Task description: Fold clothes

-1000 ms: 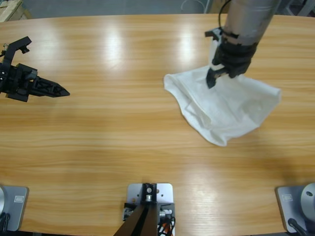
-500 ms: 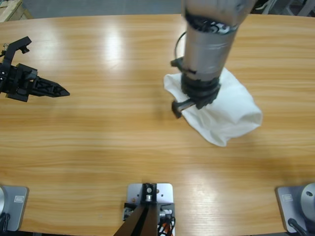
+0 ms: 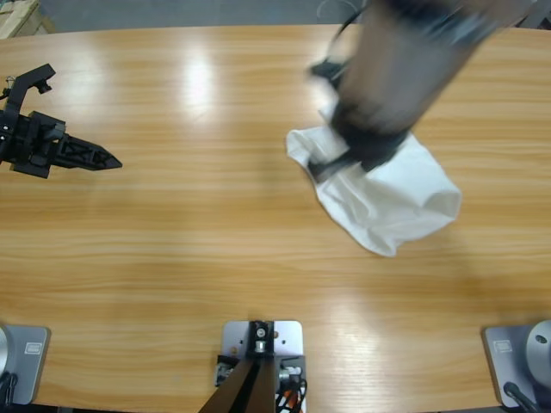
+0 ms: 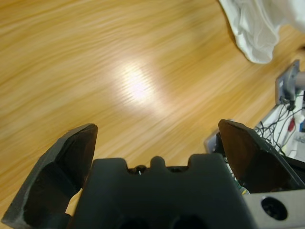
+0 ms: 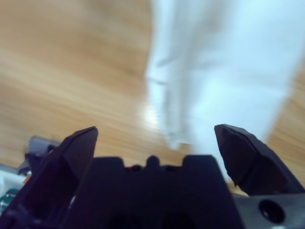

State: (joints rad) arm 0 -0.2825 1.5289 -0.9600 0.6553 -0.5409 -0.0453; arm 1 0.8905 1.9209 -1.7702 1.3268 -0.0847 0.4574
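One long wooden table, white T-shirt bunched right of centre. Right gripper above its left edge, jaws spread, seemingly gripping nothing. Left gripper far left over bare wood, jaws parted.

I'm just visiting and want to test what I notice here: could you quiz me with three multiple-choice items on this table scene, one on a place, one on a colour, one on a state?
1. Where does the T-shirt lie on the table? A far left B right of the middle C front edge
2. Its colour? A white B blue C striped
3. The right claw is: A shut on cloth B open C out of view

Key: 1 B, the high view shows it right of centre, far from the left claw. 2 A, plain white. 3 B, its jaws stand apart above the fabric.
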